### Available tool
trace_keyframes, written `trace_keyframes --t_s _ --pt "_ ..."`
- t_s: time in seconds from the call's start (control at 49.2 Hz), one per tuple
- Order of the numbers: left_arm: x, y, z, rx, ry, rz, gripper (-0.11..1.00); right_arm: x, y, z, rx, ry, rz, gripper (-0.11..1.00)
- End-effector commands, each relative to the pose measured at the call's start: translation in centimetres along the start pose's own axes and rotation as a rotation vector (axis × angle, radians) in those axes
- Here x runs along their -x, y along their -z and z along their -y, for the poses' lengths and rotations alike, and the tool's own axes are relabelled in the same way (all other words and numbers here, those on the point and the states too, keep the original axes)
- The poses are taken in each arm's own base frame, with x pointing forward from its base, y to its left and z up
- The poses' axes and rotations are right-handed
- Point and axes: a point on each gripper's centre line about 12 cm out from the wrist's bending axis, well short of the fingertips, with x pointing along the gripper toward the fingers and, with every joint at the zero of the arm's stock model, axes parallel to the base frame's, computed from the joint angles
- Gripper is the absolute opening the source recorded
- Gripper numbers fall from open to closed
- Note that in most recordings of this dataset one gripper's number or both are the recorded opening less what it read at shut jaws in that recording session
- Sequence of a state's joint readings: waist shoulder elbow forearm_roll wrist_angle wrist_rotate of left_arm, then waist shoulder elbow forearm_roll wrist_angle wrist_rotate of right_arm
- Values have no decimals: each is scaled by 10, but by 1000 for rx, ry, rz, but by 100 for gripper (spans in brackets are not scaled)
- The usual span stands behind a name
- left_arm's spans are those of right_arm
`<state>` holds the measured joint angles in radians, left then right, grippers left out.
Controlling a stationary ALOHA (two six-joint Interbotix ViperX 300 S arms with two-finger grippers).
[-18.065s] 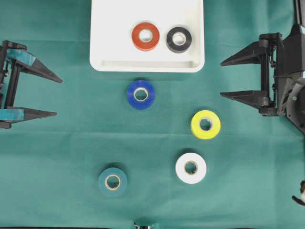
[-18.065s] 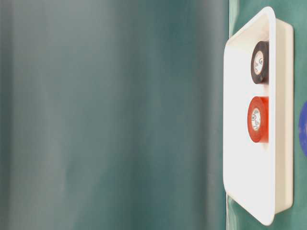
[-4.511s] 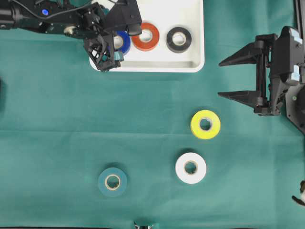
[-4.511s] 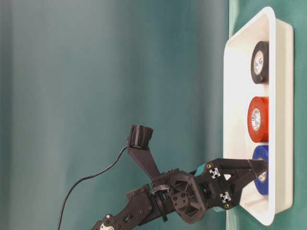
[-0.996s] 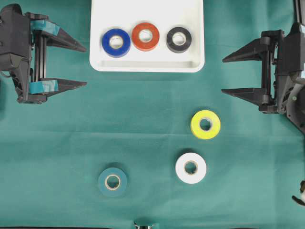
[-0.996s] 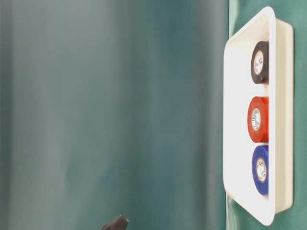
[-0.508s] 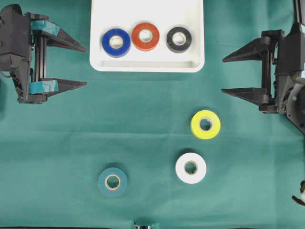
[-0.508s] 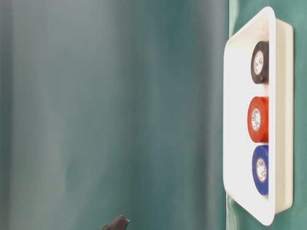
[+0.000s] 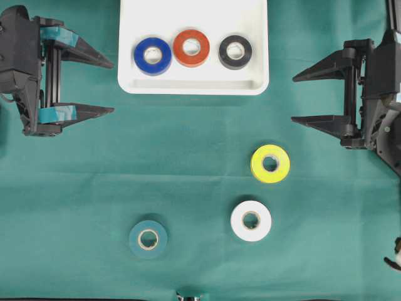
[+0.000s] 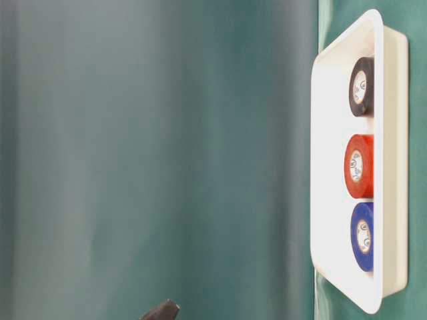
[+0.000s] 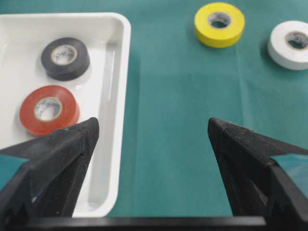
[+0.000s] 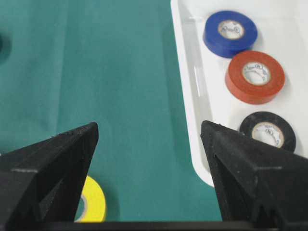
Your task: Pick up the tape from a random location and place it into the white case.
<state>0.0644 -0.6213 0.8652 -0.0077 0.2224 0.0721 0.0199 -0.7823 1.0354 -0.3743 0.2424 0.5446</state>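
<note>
since the first overhead frame the blue roll [image 9: 153, 56] has gone from the cloth just below the white case [image 9: 193, 86] into it, and now lies in a row with the red roll [image 9: 192, 47] and the black roll [image 9: 235, 51]. over the last second nothing has shifted. the left gripper [image 9: 103, 86] is parked left of the case, jaws spread wide with nothing between them; the right gripper [image 9: 302, 98] is the same on the far side, wide apart and empty.

three rolls wait on the green cloth [image 9: 194, 157]: the yellow roll [image 9: 270, 163], the white roll [image 9: 250, 221] near it, and the teal roll [image 9: 148, 239] well apart to the left. the teal one nearly matches the cloth, so a descent could come down off centre and nudge it away instead of straddling it. yellow and white lie near each other, so a wide jaw taking one might clip the other. the table-level view shows only a dark tip at its bottom edge, probably part of the left arm.
</note>
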Motion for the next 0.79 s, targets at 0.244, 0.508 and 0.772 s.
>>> trace_keyframes --t_s 0.244,0.508,0.772 --pt "2 -7 0 2 0 26 100 2 -11 -2 2 -5 30 82" --pt "2 -7 0 2 1 26 100 4 -13 -1 10 -3 43 82" --pt "2 -7 2 -1 7 28 100 10 -19 2 10 3 87 82"
